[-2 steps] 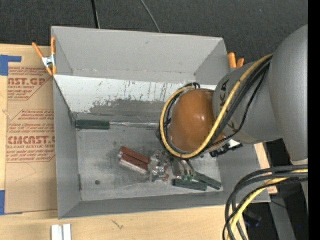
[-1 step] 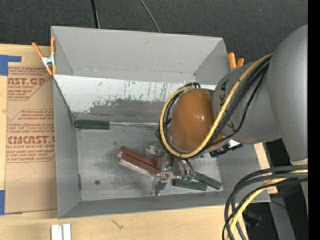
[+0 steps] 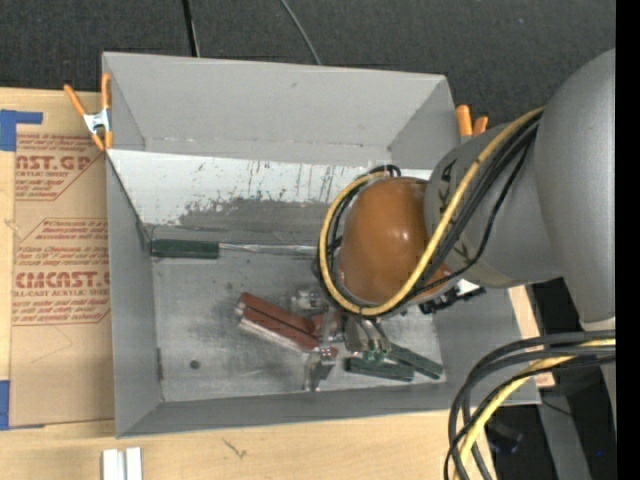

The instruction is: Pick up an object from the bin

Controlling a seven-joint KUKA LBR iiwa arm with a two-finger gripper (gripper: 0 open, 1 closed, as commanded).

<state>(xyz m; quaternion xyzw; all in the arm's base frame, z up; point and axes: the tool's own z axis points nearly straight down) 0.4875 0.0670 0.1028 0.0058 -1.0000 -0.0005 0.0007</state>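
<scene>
- Gripper [image 3: 330, 353] sat low nr the floor of the bin [image 3: 270, 98], tucked under the wrist's orange cover [image 3: 385, 238]. Prob that low bc the loose stuff lay right there.
- Couldn't tell if the gripper was apart or together, since cover + clutter hid it. Can't say it held anything.
- Red-brown flat bar [image 3: 275, 320] lay flat and slanted. One end was at the gripper, touching or just beside (unclear), the rest running off to its view-left. Likeliest pick imo.
- Dark green flat piece [image 3: 398, 367] lay just beside the gripper on the opp side, toward the arm [image 3: 560, 188].
- Green-handled tool [image 3: 185, 249] w/ thin metal shaft was well apart from the gripper, up and view-left. It lay along the foot of the sloped back wall, prob settled there bc of the slope.
</scene>
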